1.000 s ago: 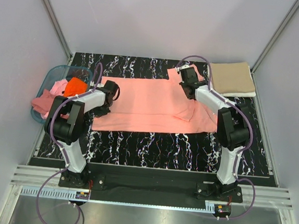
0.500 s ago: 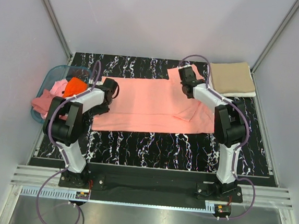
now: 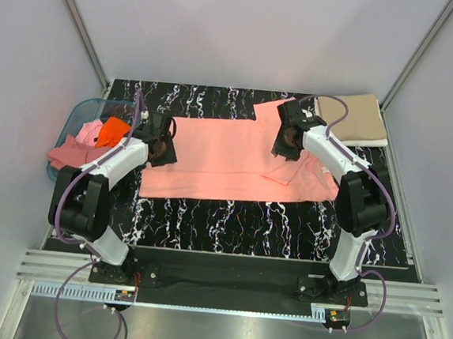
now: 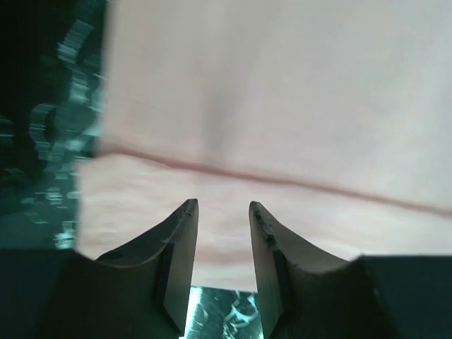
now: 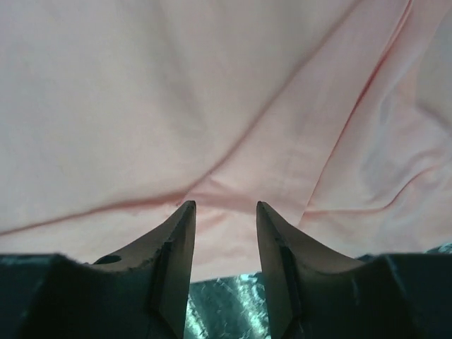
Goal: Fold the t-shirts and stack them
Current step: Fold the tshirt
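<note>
spread shirt (image 3: 227, 158) centre; basket (image 3: 79, 109) left, folded shirt (image 3: 352, 117) back-right.

**A:** What differs from a second ago?

**B:** The left arm's fingers (image 4: 178, 244) and the right arm's fingers (image 5: 173, 244), shut before, now stand apart over the salmon-pink t-shirt (image 3: 227, 158), gripping nothing.

**A:** And the arms?

**B:** Both elbows have swung outward, toward the sides of the worktop (image 3: 230, 217).

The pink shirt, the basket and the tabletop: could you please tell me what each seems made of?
Pink shirt: soft matte fabric, likely cotton knit; it creases and folds flat.
Basket: translucent teal plastic, judging by its thin, see-through wall.
Tabletop: black with white veins, a marble look with slight sheen; real stone or printed sheet, cannot tell.
</note>
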### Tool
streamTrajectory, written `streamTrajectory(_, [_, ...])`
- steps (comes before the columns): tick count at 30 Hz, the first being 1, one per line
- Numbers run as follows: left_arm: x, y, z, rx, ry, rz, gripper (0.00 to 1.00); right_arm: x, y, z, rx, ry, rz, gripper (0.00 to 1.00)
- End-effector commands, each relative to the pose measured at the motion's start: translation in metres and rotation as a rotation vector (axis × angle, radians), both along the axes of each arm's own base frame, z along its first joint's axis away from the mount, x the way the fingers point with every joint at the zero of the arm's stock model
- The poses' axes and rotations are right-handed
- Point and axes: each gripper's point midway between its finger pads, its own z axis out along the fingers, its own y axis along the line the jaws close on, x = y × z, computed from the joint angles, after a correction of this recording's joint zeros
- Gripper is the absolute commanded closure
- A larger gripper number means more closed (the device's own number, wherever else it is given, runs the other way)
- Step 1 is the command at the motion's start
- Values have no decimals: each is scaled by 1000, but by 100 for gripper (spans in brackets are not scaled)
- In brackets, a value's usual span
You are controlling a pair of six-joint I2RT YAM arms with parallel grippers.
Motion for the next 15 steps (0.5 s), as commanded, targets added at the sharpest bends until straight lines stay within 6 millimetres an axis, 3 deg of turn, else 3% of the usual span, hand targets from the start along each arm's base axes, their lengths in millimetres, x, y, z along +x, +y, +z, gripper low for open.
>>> streamTrajectory(1, [-4, -55, -9, -229, 12, -216, 59, -39, 26, -9, 257, 147, -232, 54])
streamTrajectory(4, [-10, -63, -23, -268, 59, -226, 58, -56, 16, -34, 250, 210, -337, 54])
streamTrajectory(6, [-15, -62, -33, -268, 87, -213, 58, -57, 8, -38, 234, 198, -394, 55])
streamTrajectory(11, [-21, -51, -43, -220, 101, -163, 57, -65, -12, -32, 210, 148, -480, 55])
streamTrajectory(15, [-21, -51, -38, -219, 84, -158, 57, -69, -25, -30, 201, 120, -539, 54])
